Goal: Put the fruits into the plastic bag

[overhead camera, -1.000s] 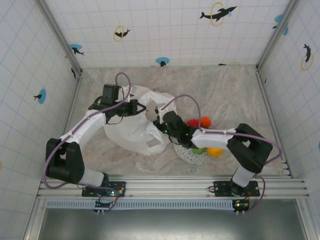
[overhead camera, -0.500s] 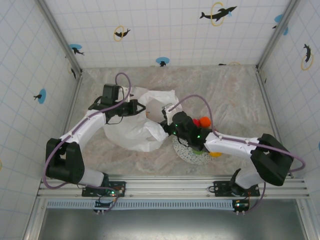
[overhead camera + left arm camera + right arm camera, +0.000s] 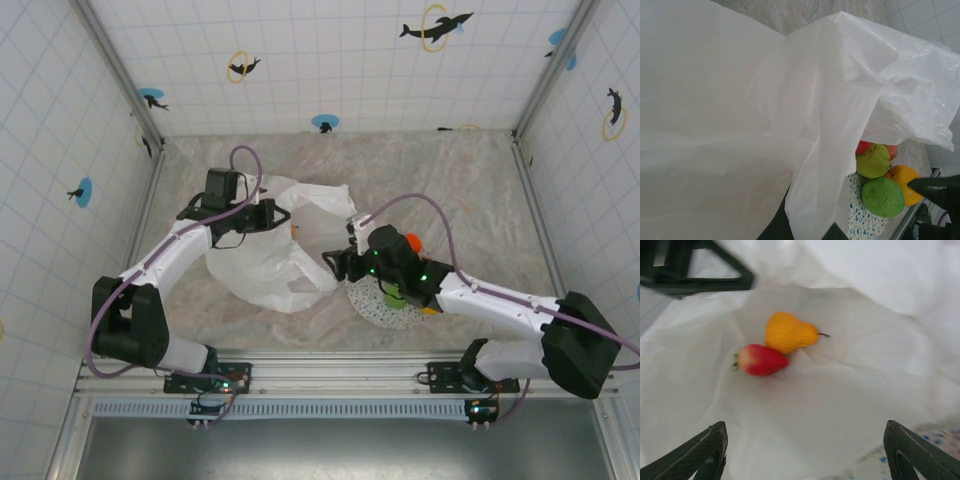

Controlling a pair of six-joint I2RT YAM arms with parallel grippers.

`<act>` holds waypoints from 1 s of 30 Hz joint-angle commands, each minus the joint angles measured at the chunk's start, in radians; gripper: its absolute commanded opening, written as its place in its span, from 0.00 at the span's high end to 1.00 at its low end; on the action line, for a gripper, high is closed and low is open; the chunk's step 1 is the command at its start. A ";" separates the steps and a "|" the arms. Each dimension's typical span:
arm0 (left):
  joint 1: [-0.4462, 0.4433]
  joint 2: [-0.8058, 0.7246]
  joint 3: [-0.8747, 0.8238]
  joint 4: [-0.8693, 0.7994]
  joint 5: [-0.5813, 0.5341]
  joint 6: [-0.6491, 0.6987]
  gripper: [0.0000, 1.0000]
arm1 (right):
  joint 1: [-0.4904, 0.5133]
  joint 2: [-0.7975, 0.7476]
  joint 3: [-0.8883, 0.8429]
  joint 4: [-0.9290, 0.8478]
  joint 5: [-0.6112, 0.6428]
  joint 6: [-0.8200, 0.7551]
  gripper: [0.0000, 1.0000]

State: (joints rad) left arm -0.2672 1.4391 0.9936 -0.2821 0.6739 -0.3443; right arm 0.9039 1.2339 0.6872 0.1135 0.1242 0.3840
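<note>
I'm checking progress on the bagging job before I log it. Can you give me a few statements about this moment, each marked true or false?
A strawberry and a yellow pear lie inside the plastic bag. True.
The right hand grips a fruit. False: its fingers are spread, with nothing between them.
Two green fruits sit on the plate. True.
The left hand hovers over the plate. False: it is at the bag's rim, away from the plate.

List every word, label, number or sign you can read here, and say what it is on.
No text can be read.
The dolphin stickers on the walls: pictures and rings, no letters.
The plastic bag: blank.
The plate: speckles only.
</note>
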 commanded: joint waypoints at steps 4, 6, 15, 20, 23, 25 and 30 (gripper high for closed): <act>0.005 -0.016 -0.001 0.003 0.051 0.014 1.00 | 0.014 -0.070 -0.006 -0.208 0.196 0.011 0.19; 0.005 -0.019 -0.001 0.003 0.051 0.011 1.00 | 0.017 -0.111 0.002 -0.311 0.229 0.001 0.19; 0.005 -0.019 -0.001 0.001 0.043 0.010 1.00 | 0.098 -0.160 0.067 -0.764 0.245 -0.004 0.13; 0.005 -0.025 -0.001 -0.002 0.035 0.012 1.00 | 0.086 -0.068 0.118 -0.842 0.221 -0.126 0.07; 0.006 -0.025 -0.003 -0.002 0.034 0.010 1.00 | 0.074 -0.006 0.140 -0.861 0.236 -0.193 0.05; 0.005 -0.022 -0.001 -0.002 0.035 0.010 1.00 | 0.062 0.030 0.146 -0.862 0.236 -0.236 0.04; 0.005 -0.020 0.000 -0.008 0.027 0.015 1.00 | 0.043 0.127 0.196 -0.910 0.222 -0.291 0.05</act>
State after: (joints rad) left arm -0.2672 1.4391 0.9936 -0.2825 0.6987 -0.3439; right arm 0.9531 1.3258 0.8295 -0.7326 0.3428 0.1547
